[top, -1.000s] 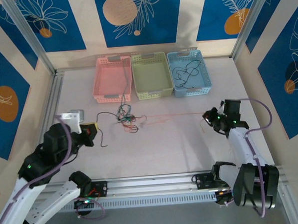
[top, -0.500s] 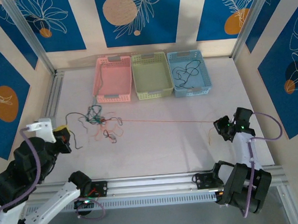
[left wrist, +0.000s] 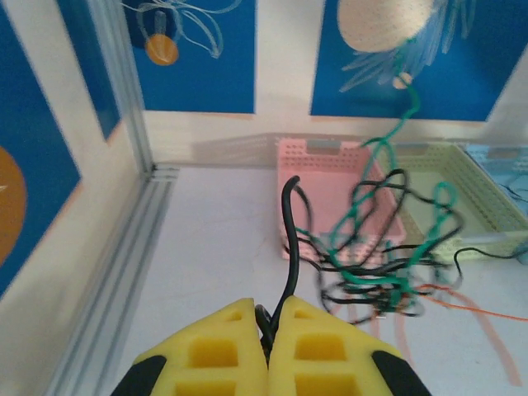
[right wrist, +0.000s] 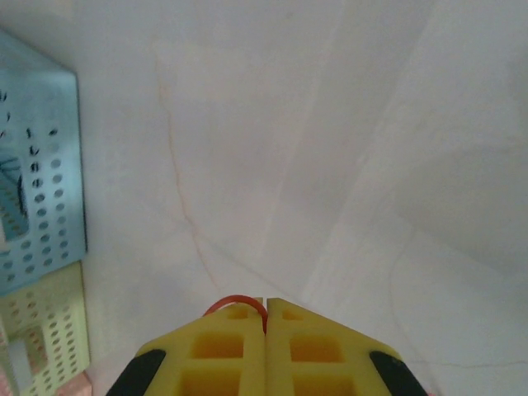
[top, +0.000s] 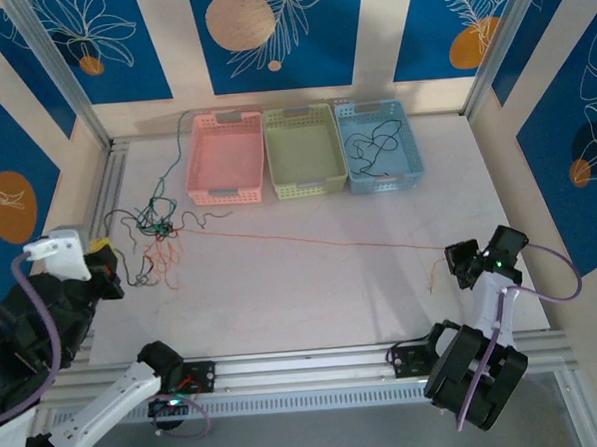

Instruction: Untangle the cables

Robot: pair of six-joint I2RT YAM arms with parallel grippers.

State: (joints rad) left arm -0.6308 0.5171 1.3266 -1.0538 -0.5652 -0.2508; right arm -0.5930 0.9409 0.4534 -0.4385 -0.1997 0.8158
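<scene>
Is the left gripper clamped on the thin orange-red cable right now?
No, the left gripper is shut on a thin black cable, which rises from between its closed yellow tips.

A knot of black and green cables (top: 159,229) lies at the left of the desk (top: 313,303), near the pink basket (top: 225,155). From the knot an orange-red wire (top: 330,244) runs almost straight to the closed right fingers (top: 461,263), and a black cable (top: 141,277) leads to the closed left fingers (top: 106,266). 3 baskets line the far edge. The blue basket (top: 387,183) holds a loose black wire (top: 369,145).
</scene>
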